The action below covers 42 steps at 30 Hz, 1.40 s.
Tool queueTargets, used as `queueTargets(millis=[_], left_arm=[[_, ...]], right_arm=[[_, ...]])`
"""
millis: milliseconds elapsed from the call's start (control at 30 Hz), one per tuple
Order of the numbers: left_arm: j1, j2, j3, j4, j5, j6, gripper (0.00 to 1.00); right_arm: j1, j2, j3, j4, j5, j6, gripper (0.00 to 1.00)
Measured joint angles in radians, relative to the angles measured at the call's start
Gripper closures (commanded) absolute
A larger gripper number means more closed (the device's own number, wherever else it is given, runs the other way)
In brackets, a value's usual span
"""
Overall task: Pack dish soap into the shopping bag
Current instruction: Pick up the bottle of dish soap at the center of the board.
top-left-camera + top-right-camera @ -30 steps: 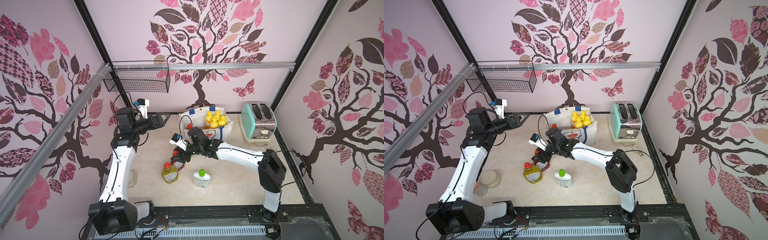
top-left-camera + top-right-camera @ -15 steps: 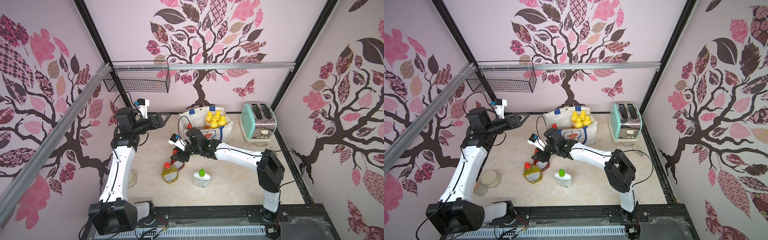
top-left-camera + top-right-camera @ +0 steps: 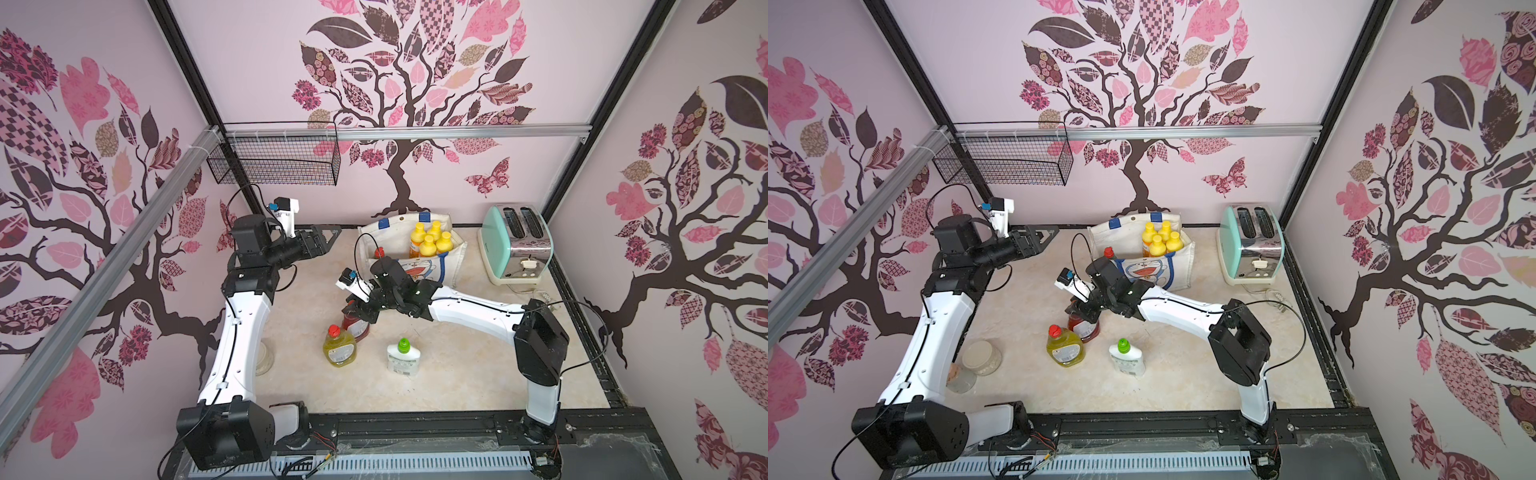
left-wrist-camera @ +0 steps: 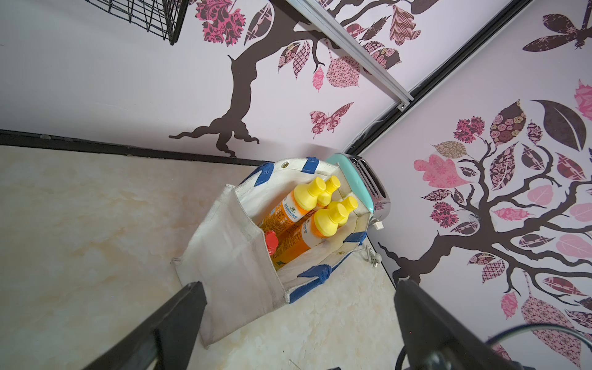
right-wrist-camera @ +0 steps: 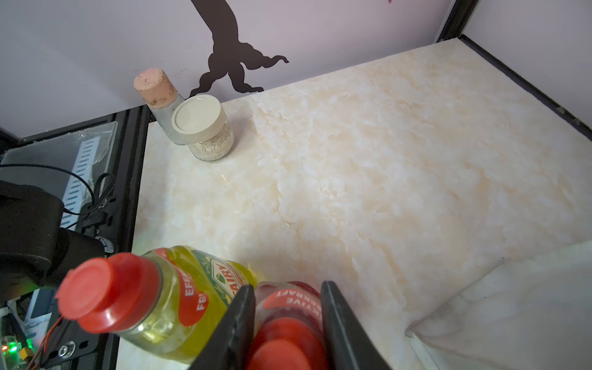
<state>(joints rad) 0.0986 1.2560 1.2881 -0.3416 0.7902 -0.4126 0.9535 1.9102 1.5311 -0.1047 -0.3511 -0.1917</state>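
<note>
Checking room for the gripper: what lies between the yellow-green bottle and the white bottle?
Only bare tabletop: the yellow-green bottle and the white bottle stand apart with nothing between them, as both top views show.

Both arms, left arm (image 3: 243, 332) and right arm (image 3: 469, 311), wear glossy white shells between boxy black joints. A thin black cable (image 3: 233, 332) runs along each shell, clipped down, with loose loops at the ends. Each wrist carries a small white camera mount (image 3: 288, 209) with a blue plug. The fingers (image 4: 169, 330) are flat and matte black, tapering to the tips.
</note>
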Motion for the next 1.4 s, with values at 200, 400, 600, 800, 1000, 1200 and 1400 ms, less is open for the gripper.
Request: queueTargets(millis=[200,400,600,800,1000,1200,1400], left_arm=[[0.000,0.000,0.000,0.000,0.000,0.001,0.02],[0.000,0.000,0.000,0.000,0.000,0.001,0.02],[-0.001,0.000,0.000,0.000,0.000,0.002,0.02],[-0.008,0.000,0.000,-0.004,0.000,0.008,0.02],[-0.017,0.000,0.000,-0.004,0.000,0.017,0.02],[-0.032,0.000,0.000,-0.004,0.000,0.019,0.02],[-0.042,0.001,0.000,-0.013,-0.003,0.023,0.02]], right_arm=[[0.003,0.000,0.002,-0.003,0.020,0.003,0.86],[0.007,0.000,0.030,-0.053,0.069,0.016,1.00],[0.008,-0.016,0.042,-0.114,0.135,0.039,1.00],[0.008,-0.024,0.087,-0.217,0.211,0.059,1.00],[0.005,-0.025,0.149,-0.300,0.277,0.072,1.00],[-0.014,-0.042,0.207,-0.372,0.309,0.084,1.00],[-0.040,-0.041,0.383,-0.496,0.331,0.095,1.00]])
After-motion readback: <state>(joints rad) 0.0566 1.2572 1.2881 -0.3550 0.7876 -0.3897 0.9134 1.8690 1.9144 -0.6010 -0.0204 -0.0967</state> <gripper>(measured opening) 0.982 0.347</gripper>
